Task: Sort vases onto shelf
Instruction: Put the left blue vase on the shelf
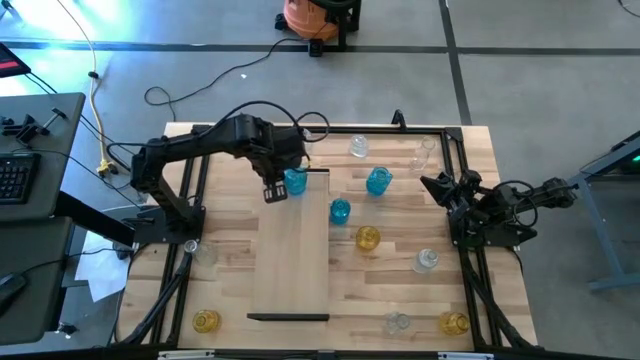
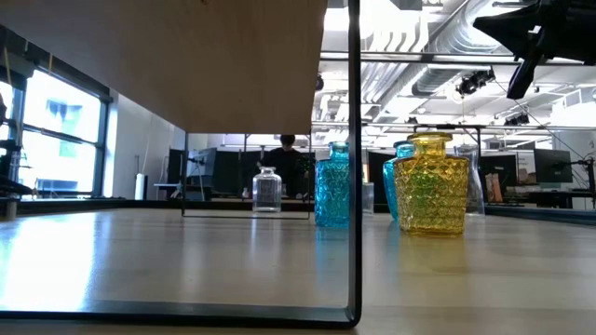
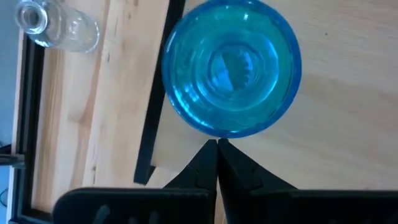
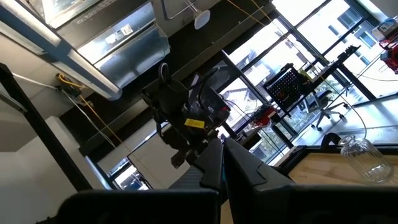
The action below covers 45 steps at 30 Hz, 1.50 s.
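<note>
Pale wood is showing from above as the shelf (image 1: 290,255), a long panel lying lengthwise on the striped plank table (image 1: 400,290), with dark strips at both short ends. A blue vase (image 1: 295,181) is standing on the shelf's far corner, and the left gripper (image 1: 275,190) is hanging just beside it, fingers pressed together and holding nothing. Two more blue vases (image 1: 378,181) (image 1: 340,211) and a yellow vase (image 1: 368,237) are sitting just off the shelf's right edge. Clear vases (image 1: 427,260) and other yellow vases (image 1: 206,321) are scattered near the table's edges, leaving most of the shelf bare. The right gripper (image 1: 440,185) is waiting closed at the table's right side.

At table height, a yellow vase (image 2: 430,184) and a blue vase (image 2: 332,185) are standing apart, with a person far behind.

Past the left wrist, the blue vase (image 3: 231,65) is sitting near the shelf's dark end strip (image 3: 158,102), just ahead of the closed fingertips (image 3: 211,158).

Past the right wrist, a clear vase (image 4: 362,154) is standing upright. No writing is readable anywhere.
</note>
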Available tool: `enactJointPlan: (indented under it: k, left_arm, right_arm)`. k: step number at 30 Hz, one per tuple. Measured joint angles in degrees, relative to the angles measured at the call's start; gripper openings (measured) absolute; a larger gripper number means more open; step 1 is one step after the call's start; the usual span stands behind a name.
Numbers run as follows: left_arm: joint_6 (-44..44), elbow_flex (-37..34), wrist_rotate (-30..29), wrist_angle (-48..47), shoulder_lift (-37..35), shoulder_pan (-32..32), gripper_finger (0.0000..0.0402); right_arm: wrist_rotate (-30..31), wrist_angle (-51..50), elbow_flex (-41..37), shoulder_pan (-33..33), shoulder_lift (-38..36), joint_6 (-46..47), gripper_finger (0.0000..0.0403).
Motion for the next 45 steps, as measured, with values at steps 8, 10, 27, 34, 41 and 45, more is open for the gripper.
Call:
enactJointPlan:
  k: [8, 10, 27, 34, 41, 45]
  left_arm:
    - [0.5, 0.0, 1.2, 1.7, 1.1, -0.1, 0.0]
    - [0.5, 0.0, 1.3, 2.5, 1.2, -0.1, 0.0]
    - [-0.6, 0.0, 1.3, 6.1, 1.3, 0.1, 0.0]
    - [-0.6, 0.0, 1.3, 7.1, 1.3, 0.1, 0.0]
    - [-0.9, 0.0, 1.3, 8.0, 1.3, 0.1, 0.0]
    - [-1.0, 0.0, 2.7, 9.7, 1.3, 0.1, 0.0]
  right_arm:
    - [0.0, 0.0, 0.0, 0.0, 0.0, 0.0, 0.0]
    - [0.0, 0.0, 0.0, 0.0, 0.0, 0.0, 0.0]
    - [0.4, 0.0, 0.0, 0.0, 0.0, -1.0, 0.0]
    - [0.4, 0.0, 0.0, 0.0, 0.0, -1.0, 0.0]
    - [0.4, 0.0, 0.0, 0.0, 0.0, -1.1, 0.0]
    - [0.4, 0.0, 0.0, 0.0, 0.0, -1.1, 0.0]
